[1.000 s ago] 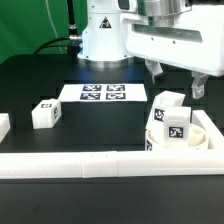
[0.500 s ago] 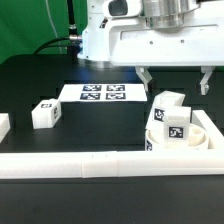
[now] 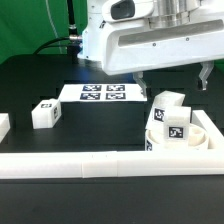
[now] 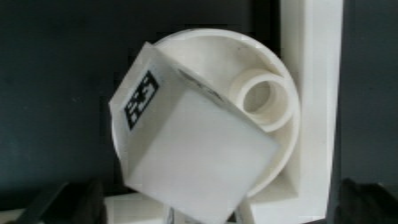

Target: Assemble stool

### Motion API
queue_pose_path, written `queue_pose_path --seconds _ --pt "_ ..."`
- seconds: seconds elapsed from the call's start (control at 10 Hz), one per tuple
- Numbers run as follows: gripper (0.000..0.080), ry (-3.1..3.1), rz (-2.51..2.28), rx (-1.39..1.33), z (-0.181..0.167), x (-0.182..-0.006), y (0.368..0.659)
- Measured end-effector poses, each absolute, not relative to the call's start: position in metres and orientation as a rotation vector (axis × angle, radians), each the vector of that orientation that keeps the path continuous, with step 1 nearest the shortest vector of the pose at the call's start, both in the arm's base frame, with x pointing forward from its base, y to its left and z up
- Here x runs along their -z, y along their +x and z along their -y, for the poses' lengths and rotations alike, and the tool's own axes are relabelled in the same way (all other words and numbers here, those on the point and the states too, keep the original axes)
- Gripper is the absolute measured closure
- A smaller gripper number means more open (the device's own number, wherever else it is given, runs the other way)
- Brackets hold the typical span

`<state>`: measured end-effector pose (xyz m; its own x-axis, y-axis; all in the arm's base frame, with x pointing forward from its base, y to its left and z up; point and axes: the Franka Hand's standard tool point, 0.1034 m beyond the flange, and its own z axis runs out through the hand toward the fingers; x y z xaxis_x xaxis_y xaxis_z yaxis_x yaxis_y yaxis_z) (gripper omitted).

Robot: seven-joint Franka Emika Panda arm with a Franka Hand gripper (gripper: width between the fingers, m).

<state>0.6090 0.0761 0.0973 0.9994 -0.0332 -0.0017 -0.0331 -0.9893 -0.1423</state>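
The round white seat (image 3: 197, 139) lies at the exterior view's right, tucked into the corner of the white rails. Two chunky white legs stand on it: one (image 3: 174, 126) shows a tag, the other (image 3: 168, 101) is behind it. A third leg (image 3: 44, 113) lies loose on the black table at the left. My gripper (image 3: 172, 80) hangs open above the seat, holding nothing. In the wrist view the seat (image 4: 210, 55) shows a round socket (image 4: 267, 95), with a tagged leg (image 4: 196, 150) across it. The gripper (image 4: 214, 212) sits wide around this leg, its dark fingers (image 4: 63, 205) apart from it.
A long white rail (image 3: 90, 164) runs along the front and a shorter rail (image 3: 216, 128) closes the right side. The marker board (image 3: 104, 92) lies at the back by the robot base. A white piece (image 3: 3, 123) shows at the left edge.
The hand has turned above the seat, so its fingers now stand farther apart across the exterior view. The jaws stayed open and the parts have not moved.
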Motion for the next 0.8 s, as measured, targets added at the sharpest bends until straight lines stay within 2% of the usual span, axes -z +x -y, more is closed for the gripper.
queue_pose_path --seconds 0.3,0.8 --pt "0.0151 -3.016 0.391 0.113 -0.074 -0.093 0.603" --pt "0.0151 -2.877 1.089 0.088 -0.069 -0.079 0.592"
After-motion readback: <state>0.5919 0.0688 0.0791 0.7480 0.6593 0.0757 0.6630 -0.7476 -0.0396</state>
